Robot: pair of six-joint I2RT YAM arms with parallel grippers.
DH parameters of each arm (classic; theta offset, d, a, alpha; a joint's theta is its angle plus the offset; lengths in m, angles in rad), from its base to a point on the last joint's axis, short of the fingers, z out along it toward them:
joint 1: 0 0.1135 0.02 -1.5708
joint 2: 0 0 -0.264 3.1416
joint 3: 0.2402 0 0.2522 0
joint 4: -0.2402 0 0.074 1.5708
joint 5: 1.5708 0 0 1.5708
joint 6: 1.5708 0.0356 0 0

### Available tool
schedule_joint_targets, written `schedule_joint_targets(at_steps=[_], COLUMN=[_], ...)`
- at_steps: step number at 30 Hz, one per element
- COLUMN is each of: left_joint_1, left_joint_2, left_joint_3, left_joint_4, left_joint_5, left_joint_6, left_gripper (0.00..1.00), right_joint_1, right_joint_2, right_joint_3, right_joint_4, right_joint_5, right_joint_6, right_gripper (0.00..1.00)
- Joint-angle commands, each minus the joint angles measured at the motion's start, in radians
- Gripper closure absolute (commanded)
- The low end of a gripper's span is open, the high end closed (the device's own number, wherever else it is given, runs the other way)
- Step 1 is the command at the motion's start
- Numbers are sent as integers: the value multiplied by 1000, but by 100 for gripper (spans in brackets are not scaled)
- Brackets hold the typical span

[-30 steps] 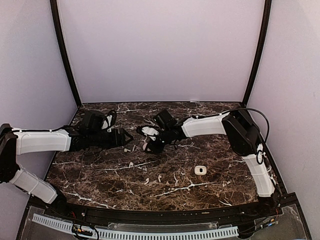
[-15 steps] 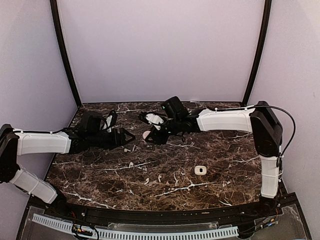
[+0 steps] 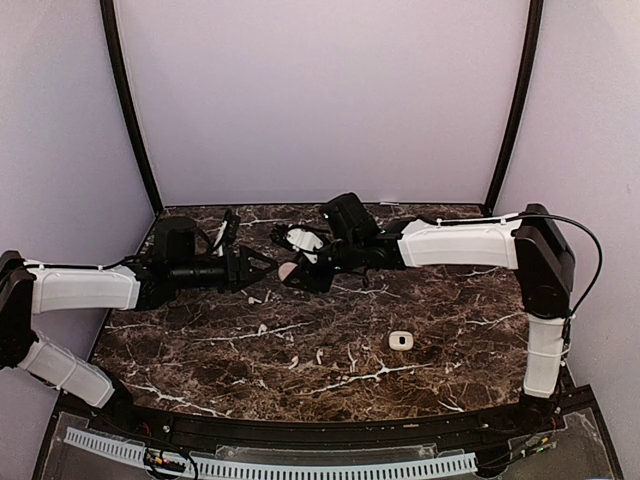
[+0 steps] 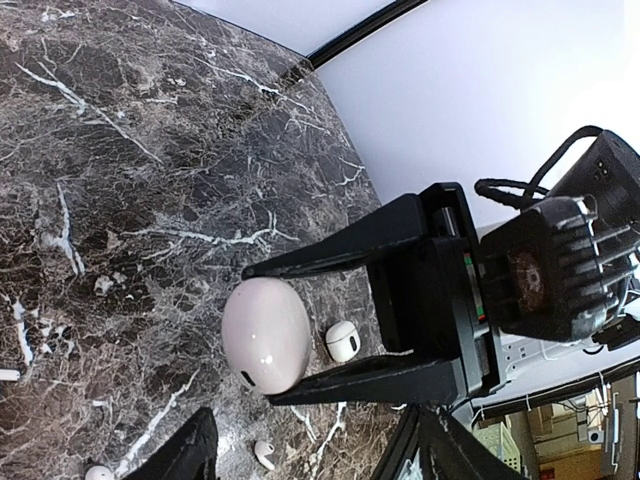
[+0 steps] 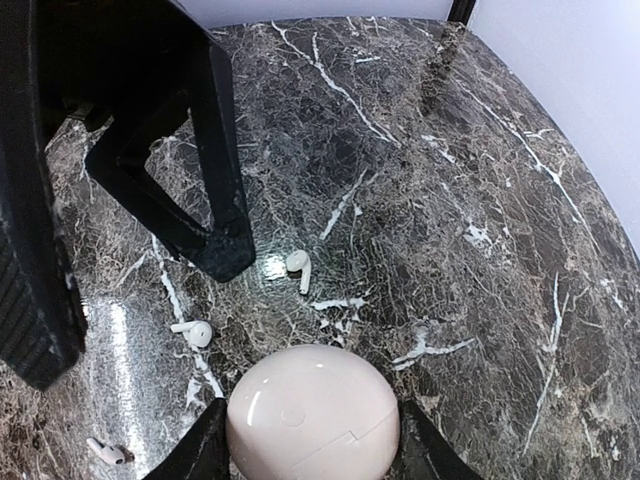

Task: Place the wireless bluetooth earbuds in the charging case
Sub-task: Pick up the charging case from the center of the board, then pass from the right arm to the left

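Soft even light, small glare on marble table [image 5: 272, 266], sharp focus

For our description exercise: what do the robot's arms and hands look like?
The left arm and right arm have white shells, black joints. The left hand and right hand are black, two tapering fingers each. A black cable loops off the right arm.

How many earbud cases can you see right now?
2. A pink case in the right gripper, far middle; a white case on the table, near right. Arms may hide others.
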Motion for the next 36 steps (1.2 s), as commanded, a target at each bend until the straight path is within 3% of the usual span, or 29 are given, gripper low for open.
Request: schedule_joint_targets(at_steps=[1, 16, 36], left_joint_1=[7, 7, 7], left_joint_2=[5, 57, 94], left_joint_3=[-2, -1, -10], left_joint_4=[27, 68, 165], left_joint_5=[25, 72, 135], left_joint_6=[-12, -50, -107], left_gripper=[33, 39, 56], right_joint_1=[19, 42, 65], right_joint_2=[-42, -63, -66], right_joint_3=[-2, -3, 10], right_joint_4=[33, 33, 29], right_joint_5=[10, 15, 27], right_joint_6=[-14, -23, -37], right_gripper=[58, 59, 59])
